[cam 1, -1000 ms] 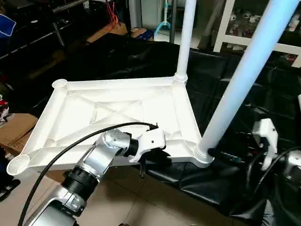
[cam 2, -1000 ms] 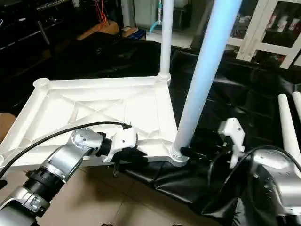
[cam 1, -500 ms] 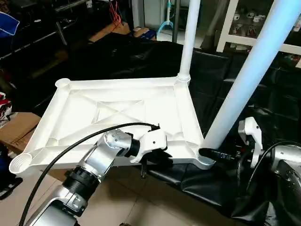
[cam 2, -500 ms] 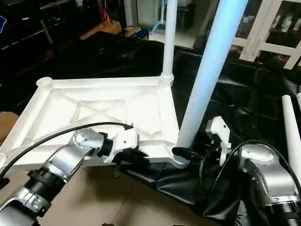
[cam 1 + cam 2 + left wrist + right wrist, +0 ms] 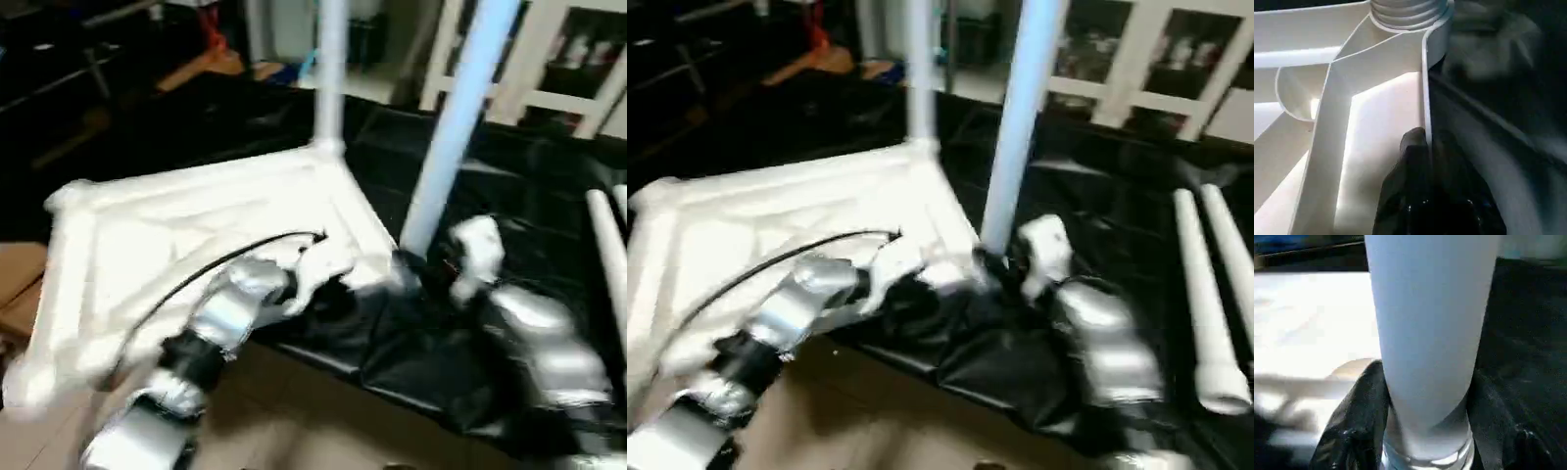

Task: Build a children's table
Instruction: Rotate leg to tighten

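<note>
The white table top (image 5: pixel 147 225) lies underside up, its X ribs showing, half on a black cloth. Two white legs stand in its corner sockets: a far leg (image 5: pixel 331 69) and a near leg (image 5: pixel 456 117). My left gripper (image 5: pixel 1426 139) is shut on the top's thin near rim (image 5: pixel 1425 88), one black finger on each side, close to the near leg's socket. My right gripper (image 5: pixel 1425 396) is at the base of the near leg (image 5: pixel 1430 333), just above the threaded collar, with its black fingers (image 5: pixel 1354 426) pressed against both sides.
Two loose white legs (image 5: pixel 1205 294) lie on the black cloth (image 5: pixel 1097 196) to the right. A white glass-door cabinet (image 5: pixel 1136 59) stands behind. A cardboard box (image 5: pixel 15 294) sits at the left, and tiled floor lies below the top's near edge.
The whole picture has swung, so the camera moved. My right gripper has come in from the right to the near leg's base and closed around it. The left gripper keeps its hold.
</note>
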Controlling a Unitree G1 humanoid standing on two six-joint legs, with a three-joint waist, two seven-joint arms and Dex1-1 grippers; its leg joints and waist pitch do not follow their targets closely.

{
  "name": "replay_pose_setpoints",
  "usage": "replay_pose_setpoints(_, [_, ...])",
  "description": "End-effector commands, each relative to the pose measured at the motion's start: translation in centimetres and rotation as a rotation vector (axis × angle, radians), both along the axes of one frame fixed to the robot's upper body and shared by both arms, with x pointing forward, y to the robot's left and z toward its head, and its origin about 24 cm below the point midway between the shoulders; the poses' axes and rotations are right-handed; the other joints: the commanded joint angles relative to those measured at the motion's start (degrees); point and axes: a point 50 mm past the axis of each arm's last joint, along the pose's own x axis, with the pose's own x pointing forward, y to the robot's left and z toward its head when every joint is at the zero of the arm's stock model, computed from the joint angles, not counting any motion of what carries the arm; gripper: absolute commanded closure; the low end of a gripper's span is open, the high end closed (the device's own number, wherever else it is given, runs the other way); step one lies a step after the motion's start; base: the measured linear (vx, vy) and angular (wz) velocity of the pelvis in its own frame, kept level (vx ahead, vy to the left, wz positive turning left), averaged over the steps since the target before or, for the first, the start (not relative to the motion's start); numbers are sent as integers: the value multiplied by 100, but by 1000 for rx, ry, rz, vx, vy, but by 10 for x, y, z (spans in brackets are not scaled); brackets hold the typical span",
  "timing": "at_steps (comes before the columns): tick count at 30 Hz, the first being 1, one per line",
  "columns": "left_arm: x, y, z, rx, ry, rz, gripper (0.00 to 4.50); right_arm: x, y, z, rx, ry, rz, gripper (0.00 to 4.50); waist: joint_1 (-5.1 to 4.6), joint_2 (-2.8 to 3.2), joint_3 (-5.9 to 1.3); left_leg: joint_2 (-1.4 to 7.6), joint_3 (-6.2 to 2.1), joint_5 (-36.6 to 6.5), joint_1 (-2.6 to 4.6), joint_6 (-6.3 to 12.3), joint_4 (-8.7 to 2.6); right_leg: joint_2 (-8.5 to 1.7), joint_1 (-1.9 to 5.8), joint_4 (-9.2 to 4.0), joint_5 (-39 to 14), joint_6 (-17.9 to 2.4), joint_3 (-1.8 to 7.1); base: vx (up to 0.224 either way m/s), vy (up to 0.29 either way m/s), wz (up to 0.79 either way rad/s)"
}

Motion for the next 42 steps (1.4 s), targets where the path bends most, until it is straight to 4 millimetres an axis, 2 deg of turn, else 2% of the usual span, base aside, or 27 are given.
replay_pose_setpoints(1, [1, -25, 14, -69, 8, 19, 450, 2, -4, -34, -79, 138, -235, 257, -43, -47, -281, 579, -429, -2169, 166, -479, -623, -441, 50, -453, -1970, -1179, 290, 0, 0, 0])
replay_pose_setpoints(2, [2, -29, 16, -81, 14, 34, 450, 5, 2, -34, -81, 132, -266, 257, -94, -51, -316, 560, -445, -2071, 124, -450, -616, -469, 102, -453, -1755, -1218, 277, 0, 0, 0])
replay_pose_setpoints(4, [3, -33, 19, -94, 7, 58, 450, 10, 11, -33, -85, 121, -278, 257, -112, -40, -329, 557, -413, -1853, 115, -264, -596, -464, 115, -457, -1354, -1275, 280, 0, 0, 0])
replay_pose_setpoints(5, [3, -33, 19, -94, 7, 58, 450, 10, 11, -33, -85, 121, -278, 257, -123, -46, -334, 552, -413, -1760, 89, -189, -592, -460, 148, -447, -1233, -1296, 272, 0, 0, 0])
replay_pose_setpoints(6, [6, -39, 23, -108, -8, 82, 450, 18, 27, -29, -67, 91, -270, 257, -107, -76, -348, 555, -394, -1523, 73, -1, -572, -472, 180, -434, -996, -1334, 274, 0, 0, 0])
replay_pose_setpoints(7, [8, -40, 25, -115, -17, 88, 450, 22, 38, -26, -54, 75, -228, 257, -136, -96, -355, 543, -382, -1362, 52, 137, -548, -483, 178, -417, -908, -1418, 271, 0, 0, 0])
replay_pose_setpoints(9, [8, -38, 25, -110, -15, 92, 450, 23, 50, -21, 1, 52, -157, 258, -117, -77, -377, 550, -383, -1138, 51, 315, -511, -507, 210, -407, -814, -1471, 265, 0, 0, 0])
replay_pose_setpoints(11, [7, -37, 24, -101, -12, 98, 450, 23, 55, -19, 32, 36, -125, 258, -85, -76, -383, 564, -365, -774, 48, 539, -479, -494, 220, -355, -419, -1541, 265, 0, 0, 0])
replay_pose_setpoints(12, [7, -35, 23, -96, -9, 104, 450, 22, 56, -16, 31, 5, -108, 258, -67, -76, -401, 572, -364, -443, 51, 700, -456, -490, 232, -300, -90, -1604, 256, 0, 0, 0])
replay_pose_setpoints(13, [7, -32, 22, -91, -9, 106, 450, 22, 54, -14, 10, -21, -94, 223, -53, -90, -408, 580, -358, -237, 55, 835, -440, -482, 230, -268, 112, -1657, 247, 0, 0, 0])
replay_pose_setpoints(14, [7, -30, 21, -88, -11, 103, 450, 22, 52, -11, 13, -36, -81, 202, -39, -86, -413, 582, -358, -161, 60, 889, -431, -484, 232, -252, 175, -1670, 243, 0, 0, 0])
replay_pose_setpoints(16, [7, -25, 19, -82, -23, 84, 450, 21, 46, -6, 10, -64, -75, 182, -1, -77, -410, 578, -348, -70, 55, 1074, -406, -494, 230, -251, 176, -1691, 245, 0, 0, 0])
replay_pose_setpoints(18, [5, -17, 15, -66, -46, 33, 450, 18, 29, 4, -2, -118, -88, 168, 36, -86, -404, 583, -349, -144, 66, 1085, -414, -472, 216, -273, -40, -1626, 241, 0, 0, 0])
replay_pose_setpoints(20, [4, -13, 13, -59, -51, 15, 450, 15, 22, 7, -16, -133, -70, 154, 77, -88, -387, 590, -348, -304, 82, 1026, -434, -462, 203, -301, -266, -1571, 246, 0, 0, 0])
replay_pose_setpoints(21, [2, -7, 10, -55, -65, -42, 450, 8, 9, 9, -18, -136, -35, 145, 100, -92, -376, 591, -346, -445, 89, 958, -449, -453, 200, -318, -413, -1536, 249, 0, 0, 0])
replay_pose_setpoints(22, [1, -6, 10, -55, -67, -52, 450, 6, 7, 10, -21, -137, -31, 145, 115, -62, -365, 602, -347, -599, 99, 878, -470, -451, 198, -339, -541, -1499, 253, 0, 0, 0])
replay_pose_setpoints(23, [-2, -2, 9, -59, -74, -103, 450, 1, -3, 11, -42, -142, -2, 139, 131, -73, -360, 601, -349, -646, 96, 852, -472, -452, 204, -346, -577, -1474, 256, 0, 0, 0])
replay_pose_setpoints(24, [-10, 4, 8, -76, -79, -208, 450, -11, -20, 12, -71, -120, 90, 126, 189, -45, -356, 615, -355, -725, 118, 811, -484, -459, 203, -347, -626, -1423, 269, 0, 0, 0])
replay_pose_setpoints(25, [-14, 9, 6, -64, -66, -247, 450, -20, -33, 13, -112, -114, 172, 114, 251, -64, -358, 624, -343, -816, 130, 810, -485, -466, 214, -343, -641, -1381, 269, 0, 0, 0])
replay_pose_setpoints(26, [-15, 11, 5, -59, -63, -261, 450, -24, -38, 13, -128, -106, 216, 106, 272, -40, -348, 631, -334, -875, 135, 811, -491, -469, 204, -345, -648, -1368, 281, 0, 0, 0])
replay_pose_setpoints(27, [-16, 13, 4, -52, -60, -270, 450, -29, -43, 14, -147, -97, 264, 106, 290, -35, -341, 632, -333, -882, 122, 787, -498, -470, 190, -341, -670, -1371, 286, 0, 0, 0])
replay_pose_setpoints(28, [-17, 15, 4, -51, -62, -274, 450, -33, -48, 14, -165, -85, 301, 106, 332, -29, -338, 631, -328, -974, 146, 728, -503, -472, 181, -367, -810, -1356, 282, 0, 0, 0])
replay_pose_setpoints(29, [-19, 15, 6, -76, -52, -288, 450, -43, -56, 16, -178, -59, 389, 106, 330, -35, -331, 625, -316, -1018, 148, 697, -507, -463, 168, -377, -864, -1356, 288, 0, 0, 0])
replay_pose_setpoints(32, [-23, 13, 10, -132, -31, -324, 450, -56, -65, 17, -195, -28, 497, 106, 350, -45, -304, 638, -344, -1225, 115, 590, -533, -494, 209, -400, -1151, -1322, 295, 0, 0, 0])
replay_pose_setpoints(34, [-26, 12, 13, -157, -25, -351, 450, -59, -68, 19, -178, -20, 519, 106, 296, -51, -301, 628, -364, -1281, 94, 579, -550, -481, 202, -409, -1279, -1306, 285, 0, 0, 0])
replay_pose_setpoints(36, [-28, 13, 14, -167, -27, -375, 450, -62, -68, 22, -155, -12, 564, 106, 290, -63, -303, 621, -356, -1317, 113, 581, -538, -487, 188, -440, -1392, -1288, 289, 0, 0, 0])
replay_pose_setpoints(42, [-30, 13, 14, -171, -28, -400, 450, -59, -62, 25, -104, -30, 620, 106, 317, -46, -319, 623, -355, -1060, 115, 662, -529, -466, 171, -413, -1240, -1277, 278, 0, 0, 0])
